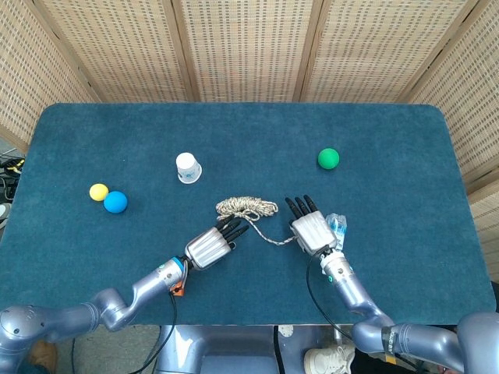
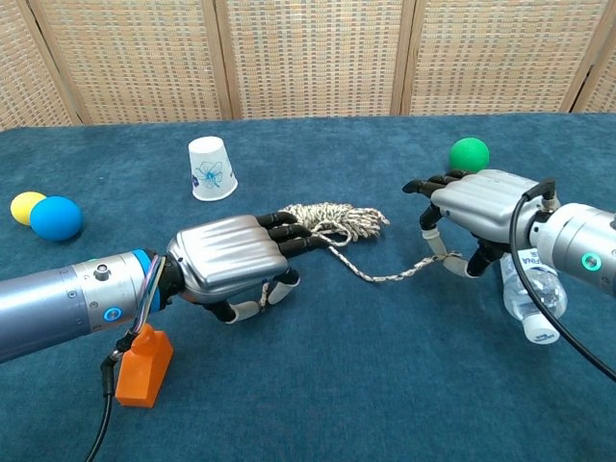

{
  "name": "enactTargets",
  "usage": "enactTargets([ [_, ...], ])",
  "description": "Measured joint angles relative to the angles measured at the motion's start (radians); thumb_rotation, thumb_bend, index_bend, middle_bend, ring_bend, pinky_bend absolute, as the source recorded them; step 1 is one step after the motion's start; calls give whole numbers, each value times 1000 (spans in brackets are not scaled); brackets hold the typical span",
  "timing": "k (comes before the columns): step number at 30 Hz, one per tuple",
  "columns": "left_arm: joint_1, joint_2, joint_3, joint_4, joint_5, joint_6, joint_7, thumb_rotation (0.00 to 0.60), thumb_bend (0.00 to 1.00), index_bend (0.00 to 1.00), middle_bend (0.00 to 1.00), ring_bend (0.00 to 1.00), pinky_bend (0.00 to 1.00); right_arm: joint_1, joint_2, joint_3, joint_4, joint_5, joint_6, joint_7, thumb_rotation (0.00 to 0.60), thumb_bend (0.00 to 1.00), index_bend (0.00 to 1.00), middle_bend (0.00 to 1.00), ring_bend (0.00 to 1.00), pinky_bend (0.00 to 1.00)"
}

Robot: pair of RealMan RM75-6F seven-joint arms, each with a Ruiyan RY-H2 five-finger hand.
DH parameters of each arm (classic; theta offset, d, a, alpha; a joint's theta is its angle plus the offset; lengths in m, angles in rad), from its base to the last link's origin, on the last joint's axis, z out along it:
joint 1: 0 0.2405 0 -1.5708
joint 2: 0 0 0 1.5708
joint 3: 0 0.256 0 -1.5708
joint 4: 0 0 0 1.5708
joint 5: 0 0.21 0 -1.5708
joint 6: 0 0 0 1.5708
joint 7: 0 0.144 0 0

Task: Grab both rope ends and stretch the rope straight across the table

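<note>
Blue felt desk [image 1: 390, 257] in front of woven wicker screens [image 1: 249, 47]. Nearest the robot: orange block [image 2: 142, 364] at the front edge, just under the left wrist. Left hand [image 2: 231, 262] sits palm down next to it, dark fingers [image 2: 289, 231] laid close together and pointing at the rope bundle, tips touching or just short of the coil; thumb curled under; cannot tell whether anything is pinched there. Right hand [image 2: 478, 207] is also palm down, right of centre, fingers [image 2: 430, 183] curved down toward the felt, and the thin rope tail runs in under it; looks pinched between thumb and a finger in the chest view, but the contact is partly hidden. Clear plastic bottle [image 2: 532, 294] lies on its side just beside the right wrist. Rope [image 1: 248, 208] is mid-desk between the two hands: most of it is bunched in a loose coil close to the left fingertips, with one slack strand trailing along the felt to the right hand. Not straight. Further back: white paper cup [image 1: 188, 167] upside down, left of centre; blue ball [image 1: 115, 202] and yellow ball [image 1: 98, 192] touching each other at far left; green ball [image 1: 328, 158] behind the right hand, well apart from it.
</note>
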Motion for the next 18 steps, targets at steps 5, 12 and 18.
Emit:
enactTargets([
  [5,1,-5,4,6,-7,1,-5,600,401,551,0,0,0,-1,1,-1,1,-4,1,3,600,479,689,0,0,0],
  [12,0,-9,8,12,-12,3,-13,600,422,628,0,0,0,0,1,1,1,-4,-1,3,600,478,690,0,0,0],
  [18,-1,-8,10,14,-15,6,-20,600,429,632,0,0,0,1,2,2,0,-2,-2,-2,600,477,689,0,0,0],
])
